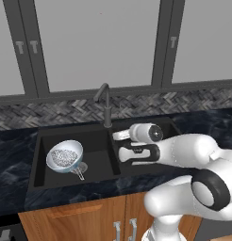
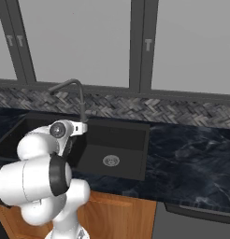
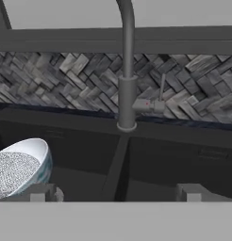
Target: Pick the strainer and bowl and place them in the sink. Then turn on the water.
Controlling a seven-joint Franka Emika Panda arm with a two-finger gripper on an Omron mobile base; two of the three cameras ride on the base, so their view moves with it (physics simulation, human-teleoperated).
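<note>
Item: arm and gripper [image 3: 116,193]. Stands nearest, reaching over the front edge of the sink [image 1: 37,164]. Fingertips [image 3: 42,192] stand wide apart with nothing between them; the hand faces the base of the faucet [image 3: 126,94], which suggests the pick-and-place part is finished and the tap is next.

Item: sink. Black, two basins side by side, set in a dark marbled counter [image 2: 191,158]. The divider runs from near to far, ending just under the faucet base.

Item: bowl [image 1: 65,156]. White, sits tilted in the left basin, near the drain. Judged to be already placed as the task asks.

Item: strainer [image 1: 64,157]. Silver mesh, nested inside the bowl, its thin handle poking out toward the near right. Stacked this way, both pieces share one basin and leave the right basin free.

Item: right basin drain [image 2: 111,161]. Round metal, uncovered.

Item: faucet. Dark gooseneck at the far rim, centred on the divider. A small side lever [image 3: 155,104] juts from its right side. No stream falls from the spout, so the water is judged still off.

Hard to make out: the left basin's drain is mostly covered by the bowl; the spout tip is cut off at the top of the hand view; the arm blocks part of the right basin in the left base view.
</note>
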